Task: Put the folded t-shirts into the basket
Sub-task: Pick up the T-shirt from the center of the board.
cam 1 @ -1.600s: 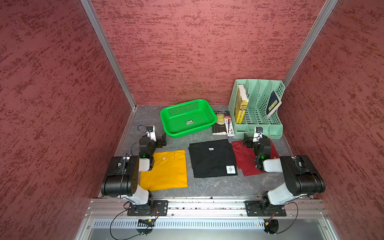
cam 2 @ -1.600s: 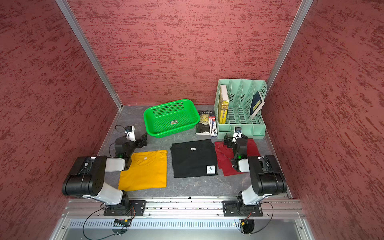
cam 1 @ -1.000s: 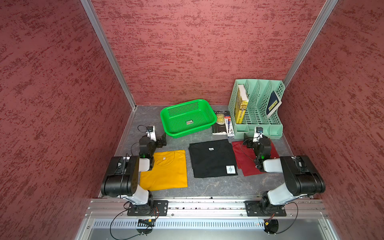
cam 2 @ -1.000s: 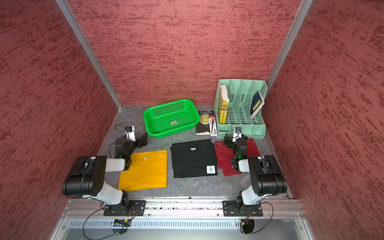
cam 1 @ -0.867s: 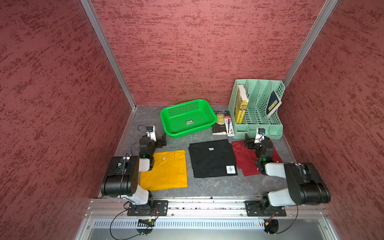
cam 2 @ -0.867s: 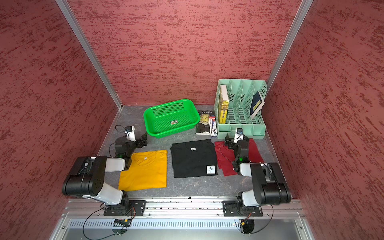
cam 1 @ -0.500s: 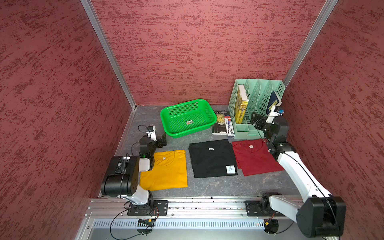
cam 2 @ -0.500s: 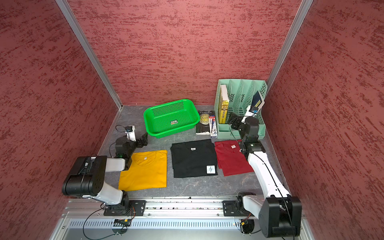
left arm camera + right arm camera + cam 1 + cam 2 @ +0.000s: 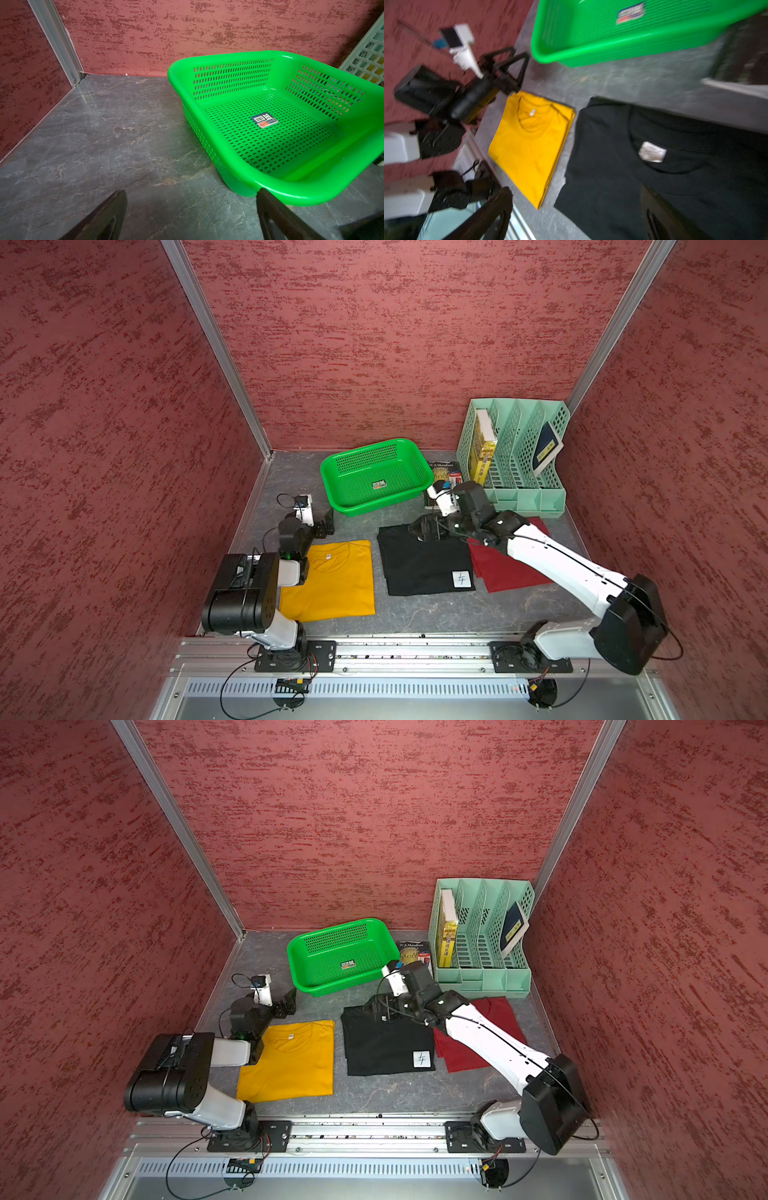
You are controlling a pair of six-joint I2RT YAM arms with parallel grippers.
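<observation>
1. Swung inward since half a second ago, the right arm (image 9: 552, 564) is no longer raised beside the file organizer (image 9: 519, 489). It is now stretched across the dark red t-shirt (image 9: 494, 572) to the far, collar edge of the black t-shirt (image 9: 424, 568).
2. Its right fingers (image 9: 492, 212) are spread wide and nothing is grasped. They are only passing high and fast over the black t-shirt, on the way left (the wrist view is blurred by motion).
3. By contrast, the left fingers (image 9: 276, 216) are unmoved. They are likewise released and parked low just beside the basket (image 9: 376, 506), apparently at rest.
4. No cloth is shifted. The mustard t-shirt (image 9: 332, 580), the black one and the red one are laid flat in a row on the surface (image 9: 415, 614), nearer the arm bases than the basket. The basket is empty but for its sticker (image 9: 379, 484).
</observation>
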